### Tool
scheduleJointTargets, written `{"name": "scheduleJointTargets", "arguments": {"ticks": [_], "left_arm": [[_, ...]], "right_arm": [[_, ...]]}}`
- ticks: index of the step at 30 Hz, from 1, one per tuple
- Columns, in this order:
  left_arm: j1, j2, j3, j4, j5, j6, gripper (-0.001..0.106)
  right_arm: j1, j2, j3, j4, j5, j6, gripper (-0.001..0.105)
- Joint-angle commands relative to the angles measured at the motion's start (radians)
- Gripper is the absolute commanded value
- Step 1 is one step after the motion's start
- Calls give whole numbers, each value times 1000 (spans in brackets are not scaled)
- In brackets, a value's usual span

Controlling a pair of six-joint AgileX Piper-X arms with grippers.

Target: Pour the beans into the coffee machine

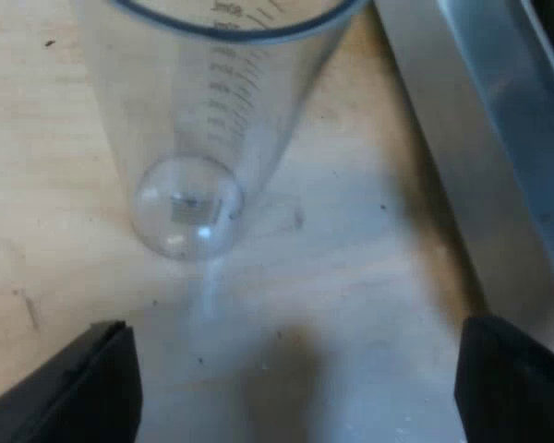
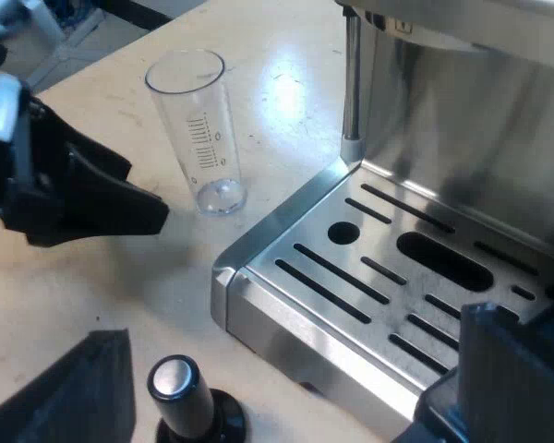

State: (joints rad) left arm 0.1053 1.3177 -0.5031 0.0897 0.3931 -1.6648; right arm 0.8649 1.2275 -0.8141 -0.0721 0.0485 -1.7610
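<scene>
A clear measuring glass (image 1: 198, 129) with printed scale marks stands upright on the pale wooden table (image 1: 351, 277), and I see no beans in it. My left gripper (image 1: 300, 388) is open, its black fingers (image 1: 83, 383) spread wide just short of the glass's base. From the right wrist view the same glass (image 2: 203, 129) stands beside the espresso machine's metal drip tray (image 2: 388, 277), with my left gripper (image 2: 134, 189) close to it and not touching. My right gripper (image 2: 295, 388) is open over the tray's corner, holding nothing.
A tamper (image 2: 189, 401) with a black body and a metal top stands on the table by the tray's corner. A steam wand (image 2: 351, 83) hangs down at the machine's front. The tray's steel edge (image 1: 480, 166) runs close by the glass.
</scene>
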Motion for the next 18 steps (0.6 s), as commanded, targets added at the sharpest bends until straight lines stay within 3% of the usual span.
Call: {"name": "scheduleJointTargets", "arguments": {"ticks": [1, 9, 18], "left_arm": [[0, -57, -2, 82, 0, 1, 72], [0, -298, -2, 282, 0, 1, 72], [-3, -641, -6, 384, -2, -2, 72]], "right_arm": [[3, -28, -5, -4, 1, 16, 72], [3, -159, -5, 164, 24, 16, 72], [3, -358, -10, 310, 46, 16, 72]]}}
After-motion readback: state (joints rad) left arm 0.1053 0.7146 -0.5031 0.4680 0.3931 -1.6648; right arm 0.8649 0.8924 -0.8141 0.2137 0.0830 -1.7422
